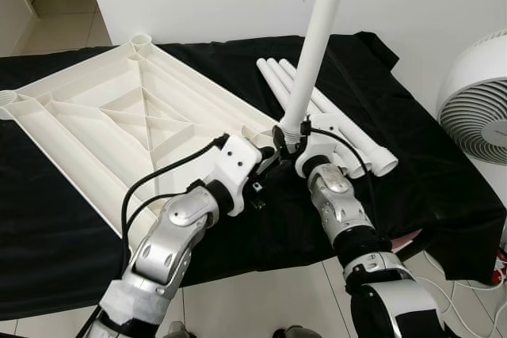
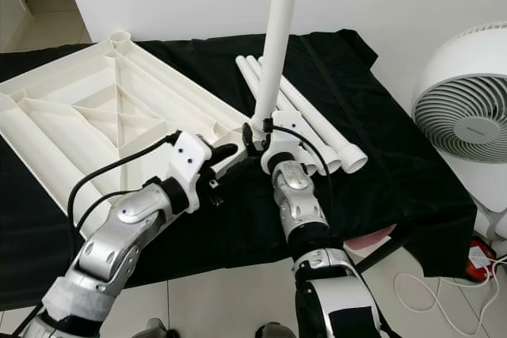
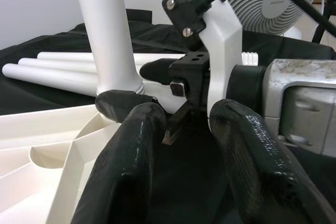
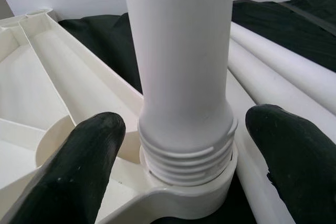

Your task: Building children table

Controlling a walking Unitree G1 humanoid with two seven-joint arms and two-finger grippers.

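Observation:
The white table top (image 1: 103, 124) lies upside down on a black cloth, ribs facing up. A white leg (image 1: 317, 45) stands upright in the right-hand corner socket (image 4: 173, 200), and its threaded end (image 4: 186, 158) still shows above the socket rim. My right gripper (image 1: 289, 138) is open at the leg's base, one finger (image 4: 79, 166) on each side and apart from it. My left gripper (image 1: 265, 168) is open just beside that corner, its fingers (image 3: 126, 171) holding nothing.
Three spare white legs (image 1: 348, 128) lie side by side on the cloth, right behind the right gripper. A white fan (image 1: 479, 112) stands on the floor to the right. The cloth's front edge (image 1: 261, 263) overhangs the tiled floor.

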